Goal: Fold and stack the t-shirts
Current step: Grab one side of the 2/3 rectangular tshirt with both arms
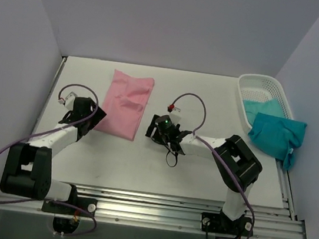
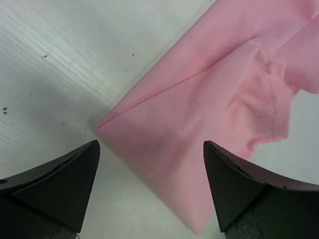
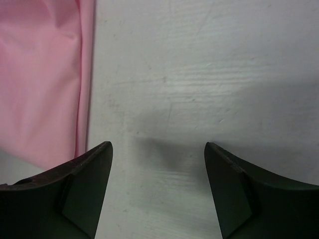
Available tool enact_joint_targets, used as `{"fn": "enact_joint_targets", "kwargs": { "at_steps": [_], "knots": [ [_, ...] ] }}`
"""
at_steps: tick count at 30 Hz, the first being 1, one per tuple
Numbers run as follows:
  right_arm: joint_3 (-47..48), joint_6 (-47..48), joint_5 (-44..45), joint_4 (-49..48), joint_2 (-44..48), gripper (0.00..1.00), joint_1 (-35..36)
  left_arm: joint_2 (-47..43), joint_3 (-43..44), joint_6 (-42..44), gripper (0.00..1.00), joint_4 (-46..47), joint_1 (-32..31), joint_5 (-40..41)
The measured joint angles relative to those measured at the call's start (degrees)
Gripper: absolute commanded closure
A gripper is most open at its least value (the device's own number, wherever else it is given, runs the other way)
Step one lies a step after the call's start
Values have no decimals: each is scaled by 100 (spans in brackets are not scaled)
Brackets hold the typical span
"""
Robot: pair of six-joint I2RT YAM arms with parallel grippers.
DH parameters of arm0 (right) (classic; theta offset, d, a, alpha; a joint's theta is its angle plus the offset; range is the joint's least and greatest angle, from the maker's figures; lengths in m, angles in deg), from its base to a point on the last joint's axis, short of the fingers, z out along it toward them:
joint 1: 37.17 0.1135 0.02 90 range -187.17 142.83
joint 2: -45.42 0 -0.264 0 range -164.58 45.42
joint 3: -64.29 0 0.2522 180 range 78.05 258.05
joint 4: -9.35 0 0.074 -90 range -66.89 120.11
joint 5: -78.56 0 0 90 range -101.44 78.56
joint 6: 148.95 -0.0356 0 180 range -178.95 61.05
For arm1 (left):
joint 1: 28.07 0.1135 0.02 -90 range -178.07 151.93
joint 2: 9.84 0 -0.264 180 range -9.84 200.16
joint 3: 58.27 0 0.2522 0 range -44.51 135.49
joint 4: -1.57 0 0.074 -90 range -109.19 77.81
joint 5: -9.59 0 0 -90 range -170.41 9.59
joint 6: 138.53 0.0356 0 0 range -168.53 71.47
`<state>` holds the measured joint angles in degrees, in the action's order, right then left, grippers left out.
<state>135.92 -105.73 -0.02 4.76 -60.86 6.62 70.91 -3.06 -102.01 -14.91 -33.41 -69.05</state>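
A pink t-shirt [image 1: 127,104] lies folded in a long rectangle on the white table [image 1: 199,173], left of centre. My left gripper [image 1: 93,116] is open over its near left corner; in the left wrist view the pink t-shirt [image 2: 219,99] spreads between the fingers with a sleeve fold on top. My right gripper [image 1: 153,129] is open just right of the shirt's near right edge, over bare table; the pink t-shirt's edge [image 3: 40,84] shows at the left of the right wrist view. A teal t-shirt [image 1: 276,135] hangs over the basket's near end; another teal t-shirt [image 1: 256,98] lies inside.
A white lattice basket [image 1: 265,87] stands at the table's far right corner. Purple cables loop above both arms. A metal rail [image 1: 182,209] runs along the near edge. Walls close the back and both sides.
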Motion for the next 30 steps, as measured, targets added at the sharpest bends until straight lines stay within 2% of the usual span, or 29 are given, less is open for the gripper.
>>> {"fn": "enact_joint_targets", "kwargs": {
  "at_steps": [12, 20, 24, 26, 27, 28, 30],
  "knots": [
    [107, -439, -83, -686, -223, 32, 1073, -925, -999, -251, 7, -17, -101, 424],
    [525, -446, -74, -861, -726, 32, 1091, -487, -1250, -350, 8, 505, -98, 424],
    [706, -448, -81, -975, -905, 34, 1054, -192, -1248, -431, 9, 1097, -92, 382],
    [758, -446, -85, -1029, -970, 39, 1036, -66, -1244, -459, 12, 1340, -83, 358],
    [782, -446, -98, -1062, -1003, 43, 1023, -11, -1244, -468, 13, 1445, -81, 352],
    [800, -444, -103, -1097, -1040, 52, 1010, 44, -1241, -472, 14, 1534, -74, 337],
    [824, -442, -138, -1137, -1117, 60, 973, 131, -1237, -485, 21, 1694, -57, 315]
  ]
}}
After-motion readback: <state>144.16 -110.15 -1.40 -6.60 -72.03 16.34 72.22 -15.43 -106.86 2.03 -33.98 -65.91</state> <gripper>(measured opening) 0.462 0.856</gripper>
